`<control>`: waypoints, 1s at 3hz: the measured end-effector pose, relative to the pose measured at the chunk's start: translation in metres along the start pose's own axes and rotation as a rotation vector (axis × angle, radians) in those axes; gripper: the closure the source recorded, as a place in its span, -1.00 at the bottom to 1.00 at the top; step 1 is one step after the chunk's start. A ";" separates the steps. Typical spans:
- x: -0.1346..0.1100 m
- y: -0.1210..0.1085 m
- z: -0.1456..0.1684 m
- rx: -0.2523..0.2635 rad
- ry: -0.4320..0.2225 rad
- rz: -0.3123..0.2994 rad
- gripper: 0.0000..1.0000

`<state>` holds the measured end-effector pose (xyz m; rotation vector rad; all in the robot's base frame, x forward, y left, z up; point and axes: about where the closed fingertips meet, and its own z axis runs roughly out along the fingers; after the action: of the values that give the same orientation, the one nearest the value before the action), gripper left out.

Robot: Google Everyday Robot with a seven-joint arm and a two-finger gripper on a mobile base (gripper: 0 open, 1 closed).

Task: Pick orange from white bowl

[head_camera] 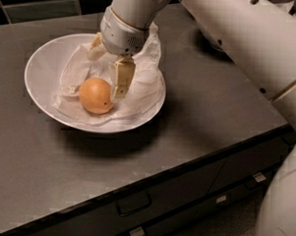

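Dark grey desk (212,113), drawers (134,205) below its front edge. Toward its back left corner the tool (109,69) hangs wide, empty, over the white bowl (36,85), one finger (122,77) just beside the orange (96,95) inside

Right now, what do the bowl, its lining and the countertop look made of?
The white bowl: glazed ceramic or hard plastic, smooth soft sheen. The lining: thin paper, crumpled folds. The countertop: dark, matte, possibly stone or laminate. The gripper hangs open over the bowl, beside the orange.

Round orange (96,95) lies on crumpled paper (146,70) in white bowl (42,66), gripper (109,69) apparently just beside it.
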<state>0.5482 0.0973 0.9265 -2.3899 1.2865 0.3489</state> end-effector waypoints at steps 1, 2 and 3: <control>-0.003 -0.006 0.011 -0.017 -0.022 -0.015 -0.56; -0.005 -0.007 0.020 -0.033 -0.043 -0.018 -0.40; -0.007 -0.006 0.030 -0.054 -0.061 -0.018 -0.28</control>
<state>0.5488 0.1190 0.9035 -2.4146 1.2422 0.4534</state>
